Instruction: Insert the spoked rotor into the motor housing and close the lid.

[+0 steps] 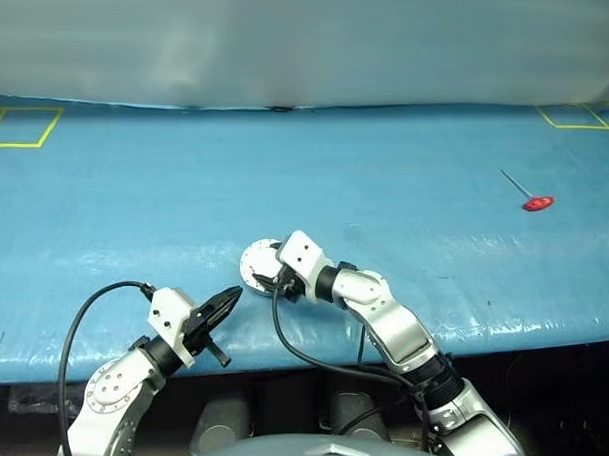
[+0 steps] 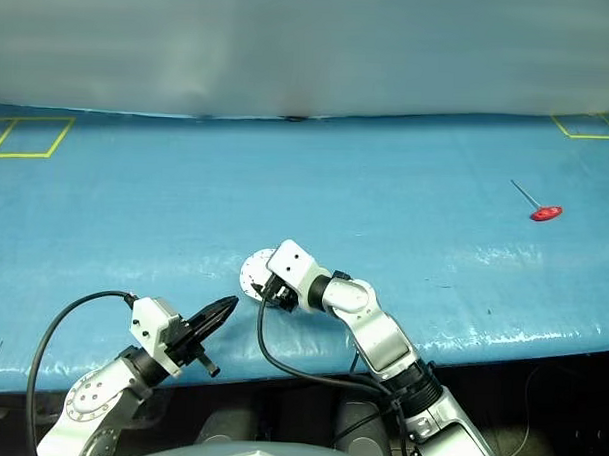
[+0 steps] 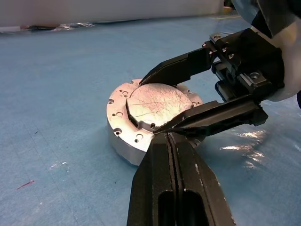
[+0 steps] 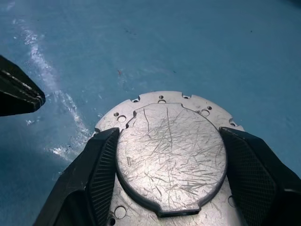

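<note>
The lid (image 4: 170, 157), its scratched grey patch facing up, sits closed over the motor housing (image 3: 123, 141) on the blue table (image 1: 406, 182), near the table's front edge. The right gripper (image 3: 176, 101) straddles the lid with its black fingers (image 4: 94, 176) spread wide at either side of the raised patch; whether they press on it cannot be told. The left gripper (image 1: 222, 307) hangs just short of the lid on the near side, fingers pinched together and holding nothing. The rotor is presumably inside, so the task appears to be at its closing step: the next move likely calls for seating the lid squarely, then lifting the right gripper straight off without dragging the assembly toward the edge. Beyond the lid the table lies open, with a red-handled tool (image 1: 536, 203) well apart to the right.
</note>
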`<state>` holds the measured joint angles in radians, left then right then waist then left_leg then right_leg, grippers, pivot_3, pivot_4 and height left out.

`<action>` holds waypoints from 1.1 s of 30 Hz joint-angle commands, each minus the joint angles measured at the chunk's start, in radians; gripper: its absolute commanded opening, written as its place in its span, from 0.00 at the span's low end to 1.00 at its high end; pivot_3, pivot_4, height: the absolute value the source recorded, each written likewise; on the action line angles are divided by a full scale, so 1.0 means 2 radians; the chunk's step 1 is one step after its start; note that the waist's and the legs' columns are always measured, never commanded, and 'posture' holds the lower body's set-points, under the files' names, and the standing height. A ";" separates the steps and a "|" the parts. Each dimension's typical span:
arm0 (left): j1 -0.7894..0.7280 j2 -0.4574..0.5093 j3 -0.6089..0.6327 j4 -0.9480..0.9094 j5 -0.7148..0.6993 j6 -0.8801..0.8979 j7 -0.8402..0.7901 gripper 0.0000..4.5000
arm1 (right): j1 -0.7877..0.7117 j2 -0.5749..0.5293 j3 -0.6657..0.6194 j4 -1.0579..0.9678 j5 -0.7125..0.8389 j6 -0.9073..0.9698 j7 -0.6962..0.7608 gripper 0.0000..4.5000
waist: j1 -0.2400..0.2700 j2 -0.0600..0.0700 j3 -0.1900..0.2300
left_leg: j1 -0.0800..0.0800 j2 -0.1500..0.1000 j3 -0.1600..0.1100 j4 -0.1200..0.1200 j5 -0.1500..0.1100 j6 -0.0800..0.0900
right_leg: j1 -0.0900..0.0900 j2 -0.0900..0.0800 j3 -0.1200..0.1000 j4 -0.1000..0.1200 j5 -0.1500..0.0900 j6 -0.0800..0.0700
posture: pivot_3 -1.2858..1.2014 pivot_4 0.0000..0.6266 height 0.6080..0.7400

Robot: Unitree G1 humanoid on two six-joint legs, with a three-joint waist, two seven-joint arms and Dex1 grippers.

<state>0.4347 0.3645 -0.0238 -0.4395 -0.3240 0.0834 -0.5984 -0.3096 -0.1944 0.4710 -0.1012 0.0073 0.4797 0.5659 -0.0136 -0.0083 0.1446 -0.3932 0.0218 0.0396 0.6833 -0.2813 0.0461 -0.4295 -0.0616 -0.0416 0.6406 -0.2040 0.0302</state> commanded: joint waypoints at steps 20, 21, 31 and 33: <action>-0.008 -0.003 0.005 0.002 -0.008 0.010 0.008 0.00 | 0.004 0.012 0.005 0.002 0.006 0.122 -0.028 0.68 | 0.000 0.000 0.000 | 0.000 0.000 -0.001 0.000 0.000 0.000 | 0.000 0.000 -0.001 0.000 0.000 0.000 | 0.52 0.24 1.00; -0.015 -0.003 0.009 0.002 -0.017 0.023 0.011 0.00 | 0.004 0.011 0.004 0.002 0.006 0.122 -0.028 0.68 | 0.000 0.000 0.000 | 0.000 0.000 -0.001 0.000 0.000 0.000 | 0.000 0.000 -0.001 0.000 0.000 0.000 | 0.52 0.24 1.00; -0.156 0.024 0.078 0.025 -0.126 0.190 0.030 0.00 | 0.002 0.012 0.002 0.006 0.008 0.117 -0.031 0.68 | 0.000 0.000 0.000 | 0.000 0.000 -0.001 0.000 0.000 0.000 | 0.000 0.001 -0.001 0.000 0.000 0.000 | 0.52 0.24 1.00; -0.194 0.040 0.084 0.039 -0.151 0.251 0.035 0.00 | 0.002 0.013 0.002 0.007 0.009 0.114 -0.030 0.68 | -0.001 0.000 0.000 | 0.000 0.000 -0.001 0.000 0.000 -0.001 | 0.001 0.002 -0.001 0.000 0.000 0.000 | 0.52 0.24 1.00</action>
<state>0.0838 0.4252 0.1238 -0.3769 -0.5719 0.4945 -0.5324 -0.3330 -0.1525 0.4570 -0.1558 0.0429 0.6782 0.5094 -0.0155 -0.0087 0.1439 -0.3930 0.0207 0.0372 0.6830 -0.2814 0.0450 -0.4280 -0.0569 -0.0439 0.6409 -0.2045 0.0297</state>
